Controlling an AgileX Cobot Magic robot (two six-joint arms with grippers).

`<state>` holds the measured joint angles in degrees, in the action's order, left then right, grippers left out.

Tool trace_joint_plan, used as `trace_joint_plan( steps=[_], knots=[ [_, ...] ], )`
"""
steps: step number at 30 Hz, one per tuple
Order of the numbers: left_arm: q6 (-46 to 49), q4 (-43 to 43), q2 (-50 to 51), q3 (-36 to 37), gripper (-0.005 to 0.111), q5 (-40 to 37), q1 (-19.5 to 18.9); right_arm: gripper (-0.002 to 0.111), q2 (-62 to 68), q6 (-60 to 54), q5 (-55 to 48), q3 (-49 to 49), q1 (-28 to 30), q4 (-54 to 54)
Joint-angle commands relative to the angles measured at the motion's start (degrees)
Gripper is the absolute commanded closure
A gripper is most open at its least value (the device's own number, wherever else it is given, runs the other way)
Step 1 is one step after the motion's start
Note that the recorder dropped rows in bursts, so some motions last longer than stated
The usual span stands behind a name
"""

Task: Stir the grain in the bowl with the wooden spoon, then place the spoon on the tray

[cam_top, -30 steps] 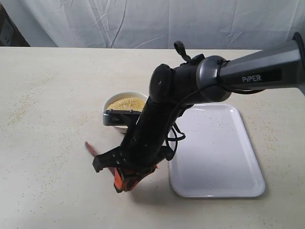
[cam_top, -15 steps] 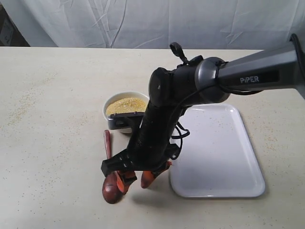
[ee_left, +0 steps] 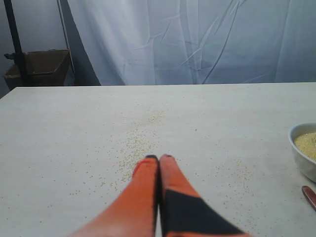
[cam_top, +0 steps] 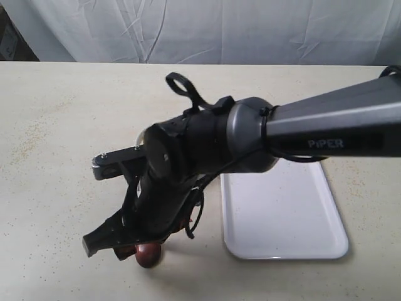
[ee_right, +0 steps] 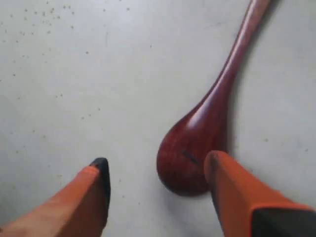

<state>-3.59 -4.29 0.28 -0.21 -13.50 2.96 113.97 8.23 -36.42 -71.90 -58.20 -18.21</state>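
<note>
The wooden spoon (ee_right: 195,143) lies flat on the worktop (cam_top: 56,125), scoop down by the near edge and handle running away from it. The right gripper (ee_right: 158,163) stands open over the scoop with nothing held. One finger (ee_right: 232,190) overlaps the scoop's rim in the wrist view, and whether it touches I cannot tell; the other finger (ee_right: 94,190) is set apart across bare worktop. In the exterior view only the scoop shows under the right arm (cam_top: 250,135), left of the tray (cam_top: 282,213) and clear of its raised rim. The tray's flat floor is bare.

The left gripper (ee_left: 159,158) is closed on nothing, its tips pressed together over a wide stretch of worktop dotted with loose granules (ee_left: 138,143). At that view's edge sits the bowl (ee_left: 300,155) — grain (ee_left: 308,144) heaped inside — with the spoon's handle end just beside it. The exterior view hides the bowl behind the arm.
</note>
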Motion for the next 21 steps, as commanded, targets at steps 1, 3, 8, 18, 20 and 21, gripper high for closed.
trace_joint_plan(
  steps=[1,3,8,18,20,21],
  knots=[
    [-0.2,0.2,-0.3,0.2,0.107,0.3,0.0,0.051,0.5,7.4,3.7,0.1,-1.9,8.1],
    [-0.2,0.2,-0.3,0.2,0.107,0.3,0.0,0.051,2.0,10.0,4.5,0.1,-1.9,10.2],
    [-0.2,0.2,-0.3,0.2,0.107,0.3,0.0,0.06,4.9,10.0,3.8,0.1,-1.9,10.8],
    [-0.2,0.2,-0.3,0.2,0.107,0.3,0.0,0.105,-2.1,10.2,1.1,0.1,-1.9,20.9],
    [-0.2,0.2,-0.3,0.2,0.107,0.3,0.0,0.105,-2.8,9.5,-0.5,0.1,-2.0,24.9],
    [-0.2,0.2,-0.3,0.2,0.107,0.3,0.0,0.105,-2.8,8.7,-1.3,0.1,-2.2,26.6]
  ],
)
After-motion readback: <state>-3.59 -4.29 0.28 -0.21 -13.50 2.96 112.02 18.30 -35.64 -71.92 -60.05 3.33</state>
